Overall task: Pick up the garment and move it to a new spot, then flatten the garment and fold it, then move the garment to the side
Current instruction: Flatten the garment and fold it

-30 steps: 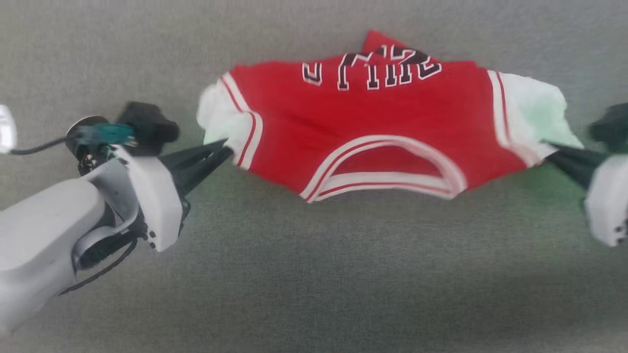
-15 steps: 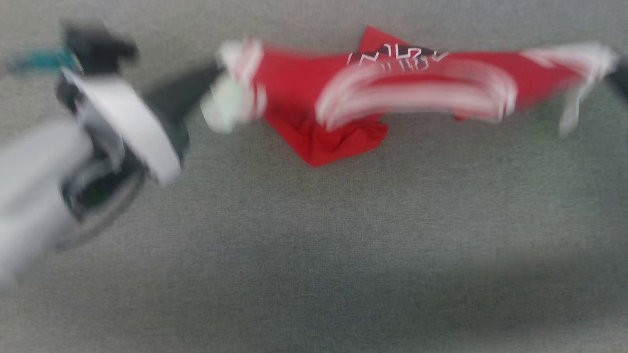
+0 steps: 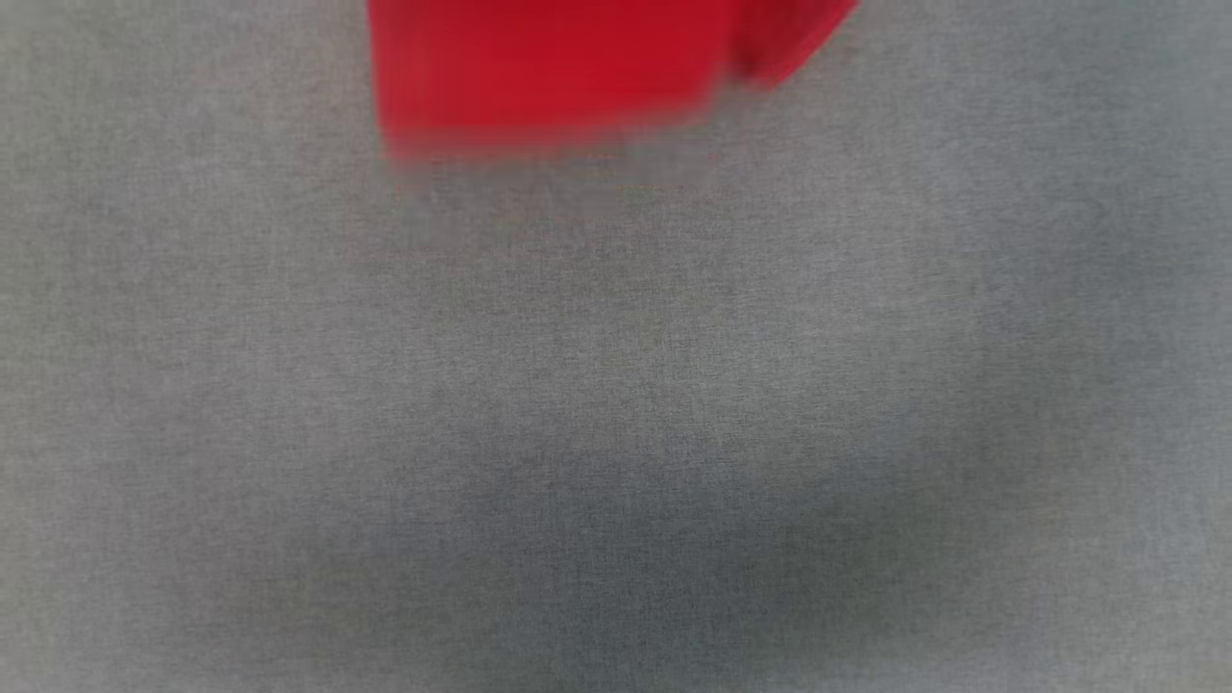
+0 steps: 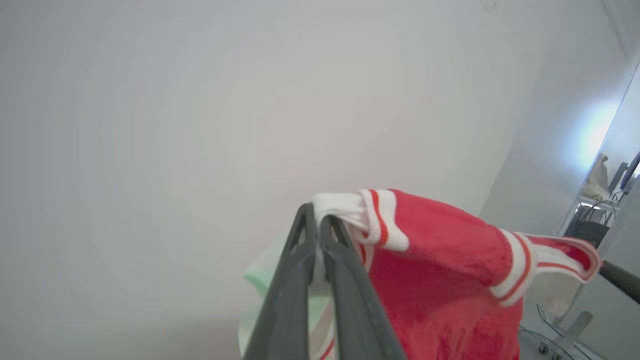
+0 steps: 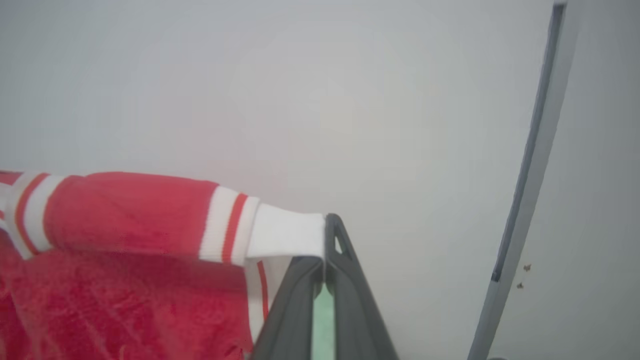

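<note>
At the top edge of the head view, the garment (image 3: 549, 67) shows as a red blur over grey cloth (image 3: 616, 404). Left wrist view: the left gripper (image 4: 316, 220) is pinched tight on one white sleeve (image 4: 340, 207). Right wrist view: the right gripper (image 5: 325, 250) is clamped on the other sleeve (image 5: 285, 232).

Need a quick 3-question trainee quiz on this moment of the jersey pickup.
1. True or false: the left pincer is shut on a white sleeve of the small red jersey shirt.
2. The right pincer grips the shirt's: A) collar, B) white sleeve, C) bottom hem.
3. Fill in: in the head view, the surface under the shirt is ___ fabric.
Key: 1 true; 2 B; 3 grey.
</note>
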### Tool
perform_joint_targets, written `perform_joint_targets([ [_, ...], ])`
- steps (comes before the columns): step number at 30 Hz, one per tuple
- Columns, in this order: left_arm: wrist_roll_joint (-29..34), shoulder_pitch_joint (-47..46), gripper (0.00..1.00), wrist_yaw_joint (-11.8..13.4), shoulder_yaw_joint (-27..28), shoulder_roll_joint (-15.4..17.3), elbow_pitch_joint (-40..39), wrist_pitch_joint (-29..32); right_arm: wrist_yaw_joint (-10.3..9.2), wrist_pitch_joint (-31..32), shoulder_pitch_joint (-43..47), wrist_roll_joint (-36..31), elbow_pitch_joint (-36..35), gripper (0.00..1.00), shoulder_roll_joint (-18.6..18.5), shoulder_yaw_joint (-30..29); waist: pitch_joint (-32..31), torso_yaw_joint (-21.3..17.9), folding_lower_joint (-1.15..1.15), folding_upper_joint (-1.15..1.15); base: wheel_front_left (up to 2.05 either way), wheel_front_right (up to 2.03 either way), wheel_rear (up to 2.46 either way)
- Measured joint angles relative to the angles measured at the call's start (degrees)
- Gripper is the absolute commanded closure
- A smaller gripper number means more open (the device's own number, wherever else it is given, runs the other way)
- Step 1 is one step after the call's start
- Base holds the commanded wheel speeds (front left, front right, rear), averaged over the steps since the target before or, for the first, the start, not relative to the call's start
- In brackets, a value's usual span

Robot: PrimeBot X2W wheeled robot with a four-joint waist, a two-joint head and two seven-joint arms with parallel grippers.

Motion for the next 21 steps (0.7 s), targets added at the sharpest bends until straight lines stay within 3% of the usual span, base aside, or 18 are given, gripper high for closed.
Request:
perform_joint_targets([
  [5,-0.6,-3.7,1.0,0.0,2.1,-1.8,0.7,-0.9,0.0,-4.1,-6.3,-2.3,5.8,1.0,1.6,-1.6,-1.4,0.2,0.0,0.0,0.0,0.0,0.0],
  [10,-2.7,0.3,1.0,0.0,0.8,-0.3,-3.9,0.5,0.0,-3.7,-4.8,-1.3,4.9,1.0,-0.2,0.1,-1.7,1.1,0.0,0.0,0.0,0.0,0.0],
  [14,-7.2,11.8,1.0,0.0,-1.1,2.4,-10.6,2.9,0.0,-2.0,4.9,0.4,1.3,1.0,-2.3,3.8,-1.8,1.5,0.0,0.0,0.0,0.0,0.0],
  [21,-10.7,34.5,1.0,0.0,-5.2,9.7,-22.8,1.9,-0.01,0.3,25.4,4.8,-8.6,1.0,-7.6,9.3,-2.8,0.9,0.0,0.0,0.0,0.0,0.0],
])
